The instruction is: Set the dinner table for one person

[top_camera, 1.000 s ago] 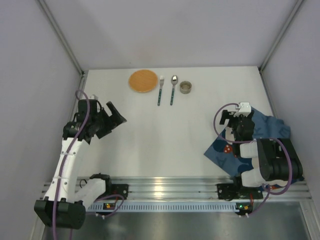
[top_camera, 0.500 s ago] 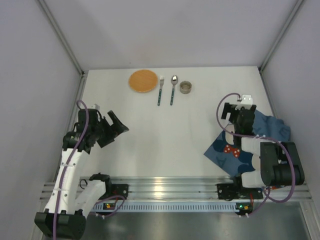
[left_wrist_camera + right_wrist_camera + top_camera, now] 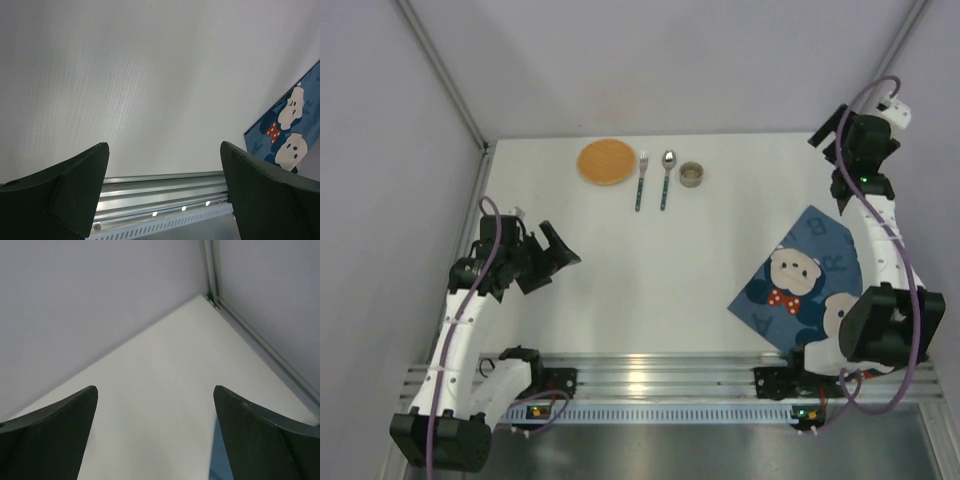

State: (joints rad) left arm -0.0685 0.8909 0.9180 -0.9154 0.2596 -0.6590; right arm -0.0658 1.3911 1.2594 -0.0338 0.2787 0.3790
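Mostly smooth, flat white dinner table (image 3: 700,260)

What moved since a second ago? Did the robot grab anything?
The right gripper swung off the bear placemat to the dinner table's far right corner, uncovering the bears. The left gripper drifted slightly nearer. Both are open and nothing was grabbed. The plate, fork, spoon and cup stayed put.

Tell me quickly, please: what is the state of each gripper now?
Left gripper: open, holding nothing.
Right gripper: open, holding nothing.
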